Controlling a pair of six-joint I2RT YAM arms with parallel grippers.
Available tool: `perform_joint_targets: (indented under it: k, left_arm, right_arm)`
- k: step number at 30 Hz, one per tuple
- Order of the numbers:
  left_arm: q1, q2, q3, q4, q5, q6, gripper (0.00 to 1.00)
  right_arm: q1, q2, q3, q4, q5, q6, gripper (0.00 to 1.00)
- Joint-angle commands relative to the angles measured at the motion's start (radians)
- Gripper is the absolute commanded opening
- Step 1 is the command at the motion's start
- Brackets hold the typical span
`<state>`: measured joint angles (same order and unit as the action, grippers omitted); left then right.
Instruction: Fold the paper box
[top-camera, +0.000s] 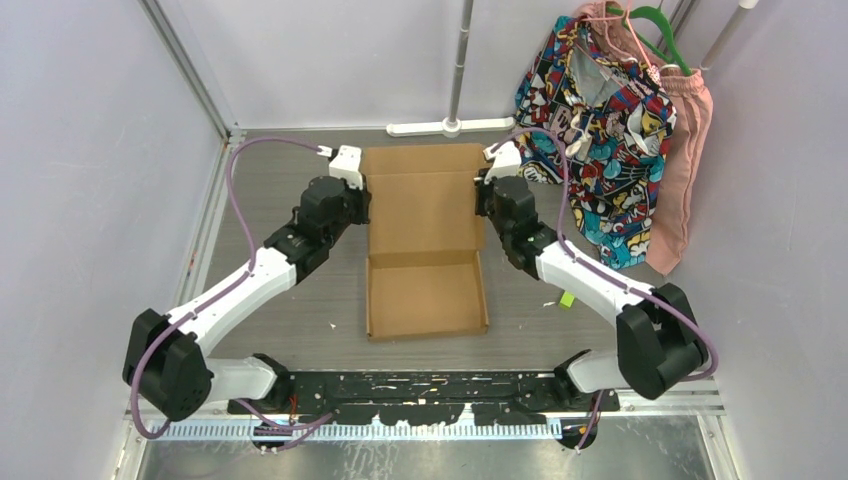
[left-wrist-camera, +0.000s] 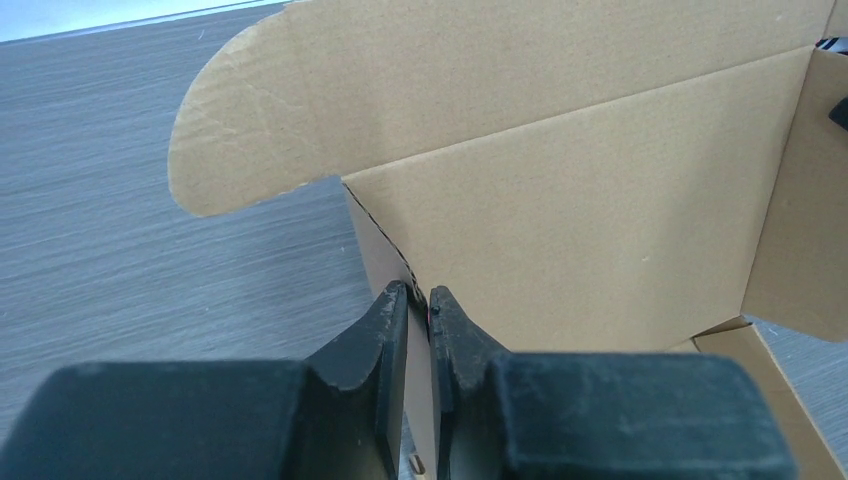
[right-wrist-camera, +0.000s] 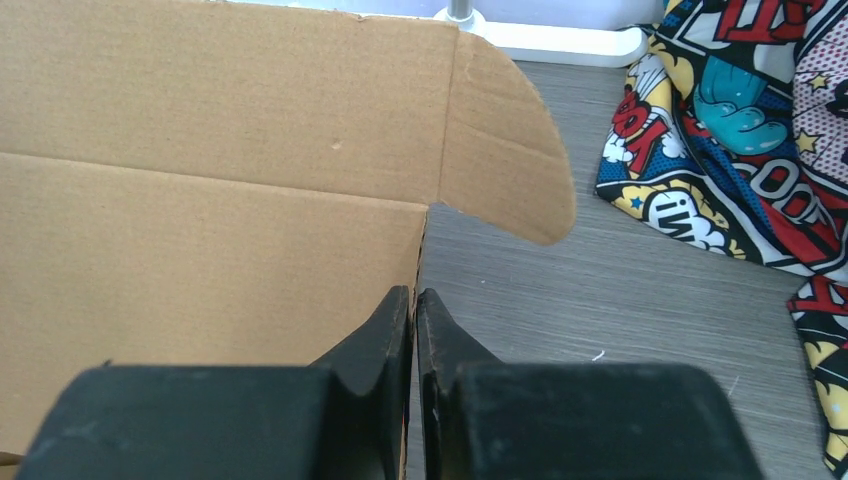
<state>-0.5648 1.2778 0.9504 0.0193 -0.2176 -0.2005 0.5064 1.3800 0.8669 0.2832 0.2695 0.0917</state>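
The brown paper box (top-camera: 424, 245) lies mid-table, its shallow tray near me and its lid panel stretching away. My left gripper (top-camera: 362, 203) is shut on the lid's left side flap, seen edge-on between my fingers in the left wrist view (left-wrist-camera: 420, 300). My right gripper (top-camera: 480, 198) is shut on the lid's right side flap, pinched thin between the fingers in the right wrist view (right-wrist-camera: 414, 300). The lid panel (left-wrist-camera: 580, 220) and its rounded corner tabs (right-wrist-camera: 505, 160) rise ahead of both wrist cameras.
A colourful printed garment (top-camera: 600, 130) and a pink one (top-camera: 685, 160) hang at the back right, close to my right arm. A metal pole with a white base (top-camera: 452, 125) stands behind the box. A small green scrap (top-camera: 566, 298) lies right of the tray.
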Motion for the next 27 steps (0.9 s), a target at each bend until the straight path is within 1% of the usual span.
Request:
perform_joint_targets:
  k: [1, 5, 9, 13, 16, 20, 27]
  left_arm:
    - [-0.039, -0.079, -0.033, 0.125, -0.044, 0.009, 0.14]
    - [-0.075, -0.123, -0.069, 0.141, -0.074, 0.016, 0.13]
    - [-0.107, -0.17, -0.114, 0.167, -0.105, 0.028, 0.12]
    - [-0.122, -0.212, -0.182, 0.227, -0.124, 0.029, 0.12]
    - [-0.124, -0.228, -0.227, 0.289, -0.125, 0.029, 0.12]
    - [-0.125, -0.193, -0.229, 0.353, -0.131, 0.052, 0.12]
    - [-0.118, -0.066, -0.127, 0.429, -0.135, 0.127, 0.12]
  right_arm:
    - [0.078, -0.068, -0.038, 0.082, 0.091, -0.029, 0.12]
    - [0.146, -0.1, -0.089, 0.127, 0.174, -0.058, 0.12]
    - [0.212, -0.136, -0.166, 0.206, 0.271, -0.085, 0.12]
    - [0.267, -0.164, -0.234, 0.307, 0.358, -0.143, 0.12]
    - [0.28, -0.168, -0.258, 0.354, 0.38, -0.158, 0.11]
    - [0.284, -0.136, -0.239, 0.392, 0.394, -0.198, 0.11]
    - [0.284, -0.02, -0.136, 0.464, 0.405, -0.316, 0.11]
